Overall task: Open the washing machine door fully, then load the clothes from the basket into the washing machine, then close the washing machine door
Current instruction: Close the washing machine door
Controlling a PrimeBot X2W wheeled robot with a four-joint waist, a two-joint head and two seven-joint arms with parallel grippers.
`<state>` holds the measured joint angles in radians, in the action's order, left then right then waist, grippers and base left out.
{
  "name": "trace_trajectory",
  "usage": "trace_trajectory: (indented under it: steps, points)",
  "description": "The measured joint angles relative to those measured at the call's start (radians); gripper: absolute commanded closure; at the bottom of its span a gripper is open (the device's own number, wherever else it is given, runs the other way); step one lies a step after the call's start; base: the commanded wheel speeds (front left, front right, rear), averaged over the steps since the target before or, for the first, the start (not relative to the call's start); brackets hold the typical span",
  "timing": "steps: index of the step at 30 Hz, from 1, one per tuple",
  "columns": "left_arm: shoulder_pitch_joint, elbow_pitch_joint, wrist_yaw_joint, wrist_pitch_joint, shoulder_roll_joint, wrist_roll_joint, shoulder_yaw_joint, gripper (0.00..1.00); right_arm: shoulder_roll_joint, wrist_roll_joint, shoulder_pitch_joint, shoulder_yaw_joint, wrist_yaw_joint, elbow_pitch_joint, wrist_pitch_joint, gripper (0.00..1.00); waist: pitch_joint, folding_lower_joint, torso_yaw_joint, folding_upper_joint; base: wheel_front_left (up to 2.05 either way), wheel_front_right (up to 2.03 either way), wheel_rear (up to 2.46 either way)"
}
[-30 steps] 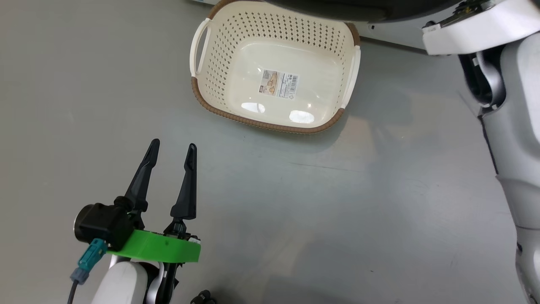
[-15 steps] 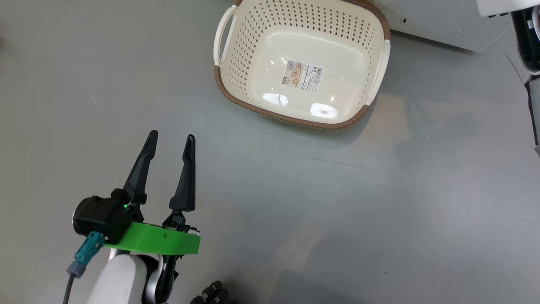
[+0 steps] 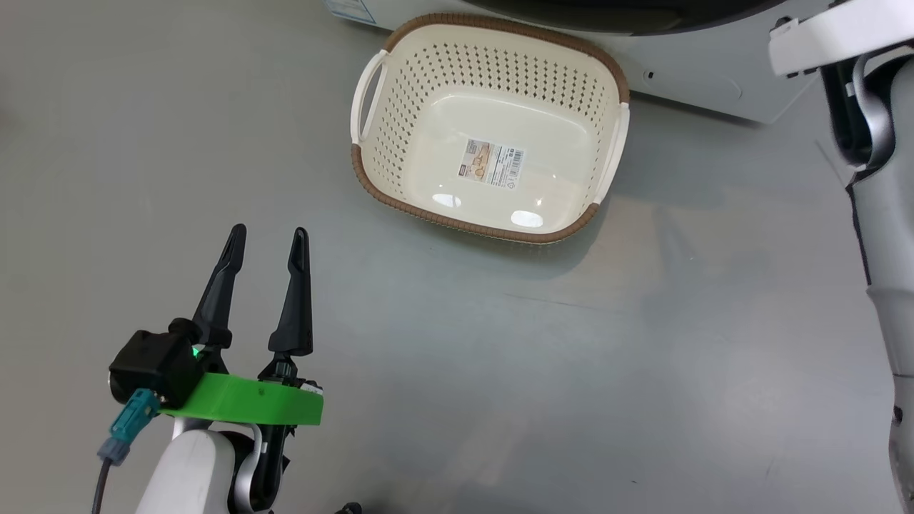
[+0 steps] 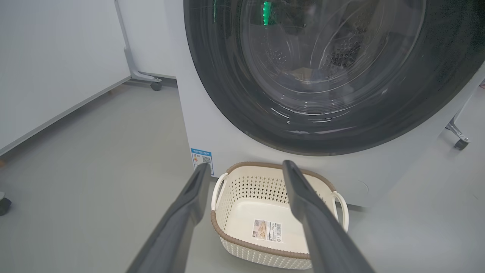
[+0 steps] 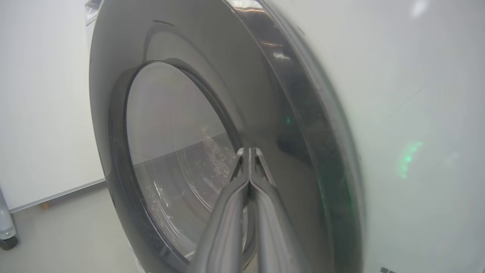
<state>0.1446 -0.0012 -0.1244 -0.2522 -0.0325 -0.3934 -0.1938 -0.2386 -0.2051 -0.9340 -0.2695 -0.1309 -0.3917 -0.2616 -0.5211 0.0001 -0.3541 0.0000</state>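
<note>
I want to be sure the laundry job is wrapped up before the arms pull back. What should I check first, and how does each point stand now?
1. Load removed: ok; the basket holds just a label sticker.
2. The clothes in the drum: cannot tell through the washing machine door glass.
3. Door shut: ok; it looks flush on the washing machine; latch cannot tell.
4. The left pincer open, apart from the basket: ok.
5. The right pincer shut, tips by the door's black rim: ok; contact cannot tell.

Empty cream basket (image 3: 500, 71) on floor (image 3: 500, 357) just in front of white washing machine (image 4: 204, 113), w/ black-rimmed door (image 4: 219, 76) shut
</note>
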Motion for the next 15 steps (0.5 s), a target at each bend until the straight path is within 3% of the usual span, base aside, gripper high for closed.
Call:
trace_trajectory:
  steps: [4,5,7,9,11,12,14,15]
  points:
    - [0.0,0.022,0.0,0.0,0.0,0.001,0.007,0.0,0.023,-0.007,0.073,-0.003,0.0,0.031,0.0,1.0,0.041,0.0,0.015,0.0,0.0,0.0,0.0]
    - [0.0,0.027,0.0,0.0,0.0,0.005,0.007,0.0,0.025,-0.007,0.093,-0.002,0.0,0.037,0.0,0.95,0.053,0.0,0.019,0.0,0.0,0.0,0.0]
    - [0.0,0.035,0.0,0.0,0.0,0.007,0.008,0.0,0.026,-0.01,0.133,-0.002,0.0,0.053,0.0,0.72,0.077,0.0,0.028,0.0,0.0,0.0,0.0]
    - [-0.002,0.047,0.0,0.0,0.0,0.018,0.008,0.0,0.028,-0.012,0.168,-0.002,0.0,0.07,0.0,0.56,0.102,-0.0001,0.037,0.0,0.0,0.0,0.0]
    - [-0.003,0.056,0.0,0.0,0.0,0.032,0.014,0.0,0.027,-0.012,0.2,-0.002,0.0,0.089,0.0,0.51,0.128,-0.0001,0.048,0.0,0.0,0.0,0.0]
    - [-0.006,0.058,0.0,0.0,0.0,0.034,0.02,0.0,0.028,-0.012,0.216,0.0,0.0,0.099,0.0,0.28,0.141,-0.0002,0.054,0.0,0.0,0.0,0.0]
    - [-0.011,0.062,0.0,0.0,0.0,0.034,0.033,0.0,0.031,-0.012,0.252,0.011,0.0,0.114,0.0,0.0,0.168,-0.0002,0.066,0.0,0.0,0.0,0.0]
    - [-0.015,0.065,0.0,0.0,0.0,0.034,0.036,0.0,0.03,-0.012,0.273,0.012,0.0,0.12,0.0,0.0,0.181,-0.0002,0.073,0.0,0.0,0.0,0.0]
